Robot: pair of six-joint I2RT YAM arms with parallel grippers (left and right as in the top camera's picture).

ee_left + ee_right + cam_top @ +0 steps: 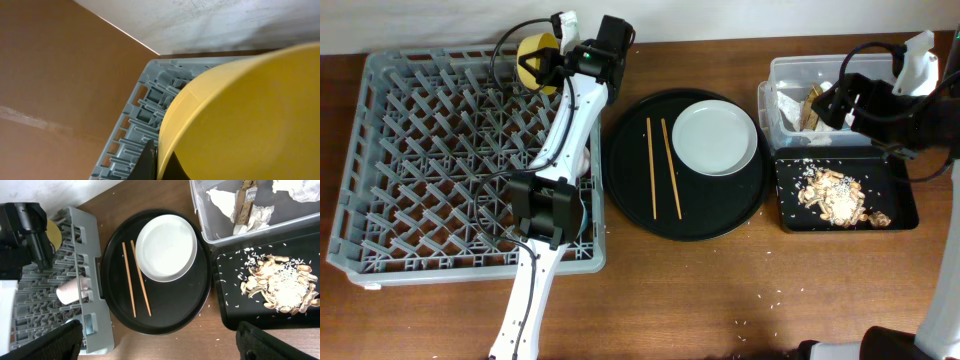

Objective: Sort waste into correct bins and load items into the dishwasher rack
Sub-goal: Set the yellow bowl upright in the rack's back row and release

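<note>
My left gripper (pixel 542 66) is shut on the rim of the small yellow bowl (pixel 534 50), holding it tilted above the far right edge of the grey dishwasher rack (pixel 420 150). In the left wrist view the bowl (pixel 240 115) fills the right half of the frame, with one finger (pixel 160 165) on its rim. My right gripper (pixel 827 100) is open and empty, high over the clear tub (pixel 780 75); its fingers (pixel 157 350) spread wide. The pale grey plate (pixel 714 138) and two chopsticks (pixel 660 170) lie on the round black tray (pixel 685 225). A pink cup (pixel 70 290) lies in the rack.
The clear tub holds white napkins (pixel 222 200) and a brown wrapper (pixel 245 202). The shallow black tray (pixel 900 215) holds tan leftovers and rice (pixel 835 195). Rice grains dot the table in front. The left arm stretches across the rack's right side.
</note>
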